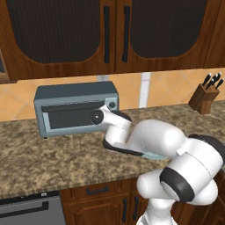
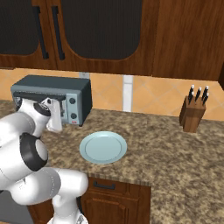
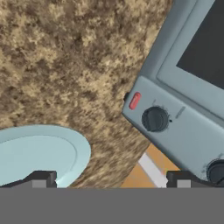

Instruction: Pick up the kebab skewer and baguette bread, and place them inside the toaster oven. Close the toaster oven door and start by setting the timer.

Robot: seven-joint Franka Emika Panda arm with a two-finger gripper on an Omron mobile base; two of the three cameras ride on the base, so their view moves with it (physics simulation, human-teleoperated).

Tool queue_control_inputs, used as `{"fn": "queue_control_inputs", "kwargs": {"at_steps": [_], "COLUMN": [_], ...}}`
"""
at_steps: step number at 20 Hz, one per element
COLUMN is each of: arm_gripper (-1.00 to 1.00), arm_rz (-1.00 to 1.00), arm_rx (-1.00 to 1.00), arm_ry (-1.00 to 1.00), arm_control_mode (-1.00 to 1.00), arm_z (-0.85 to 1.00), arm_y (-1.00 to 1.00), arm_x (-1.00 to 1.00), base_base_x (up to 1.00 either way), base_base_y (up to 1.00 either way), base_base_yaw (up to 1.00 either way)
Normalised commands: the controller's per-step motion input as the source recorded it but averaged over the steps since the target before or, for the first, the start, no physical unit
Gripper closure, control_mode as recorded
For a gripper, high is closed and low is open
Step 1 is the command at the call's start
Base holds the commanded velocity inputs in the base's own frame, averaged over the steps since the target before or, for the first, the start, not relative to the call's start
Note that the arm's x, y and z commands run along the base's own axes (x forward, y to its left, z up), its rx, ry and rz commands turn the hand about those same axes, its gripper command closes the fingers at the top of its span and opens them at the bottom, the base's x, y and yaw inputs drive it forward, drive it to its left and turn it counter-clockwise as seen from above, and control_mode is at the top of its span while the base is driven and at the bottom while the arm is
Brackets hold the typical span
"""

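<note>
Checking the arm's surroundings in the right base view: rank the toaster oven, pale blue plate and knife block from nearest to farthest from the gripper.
1. Toaster oven, right behind the open gripper.
2. Pale blue plate, on the counter to the right.
3. Knife block, far right by the wall.

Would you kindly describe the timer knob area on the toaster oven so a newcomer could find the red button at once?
On the granite counter, against the tiled wall, stands the blue-grey toaster oven. Its right-hand control panel carries two dark round knobs, and at one end of that panel is the small red button. It is the only red, oblong thing there.
</note>
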Motion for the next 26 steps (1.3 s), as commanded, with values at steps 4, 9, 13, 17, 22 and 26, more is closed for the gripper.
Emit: {"fn": "queue_control_inputs", "kwargs": {"at_steps": [4,9,13,17,22,26], "arm_gripper": [-1.0,-1.0,-1.0,-1.0,-1.0,-1.0], "arm_rz": [0.21,0.25,0.14,0.01,0.0,0.0], "arm_rx": [-0.04,-0.01,-0.1,-0.18,-0.18,-0.1], "arm_ry": [-0.07,-0.07,-0.16,-0.17,-0.12,-0.08], "arm_control_mode": [-1.0,-1.0,-1.0,-1.0,-1.0,-1.0], "arm_z": [-0.26,-0.12,-0.09,-0.24,-0.26,-0.05], "arm_y": [-0.02,-0.09,0.01,0.12,0.0,0.0], "arm_x": [0.1,0.38,0.3,0.03,0.0,0.01], "base_base_x": [0.0,0.0,0.0,0.0,0.0,0.0], "base_base_y": [0.0,0.0,0.0,0.0,0.0,0.0], "base_base_yaw": [0.0,0.0,0.0,0.0,0.0,0.0]}}
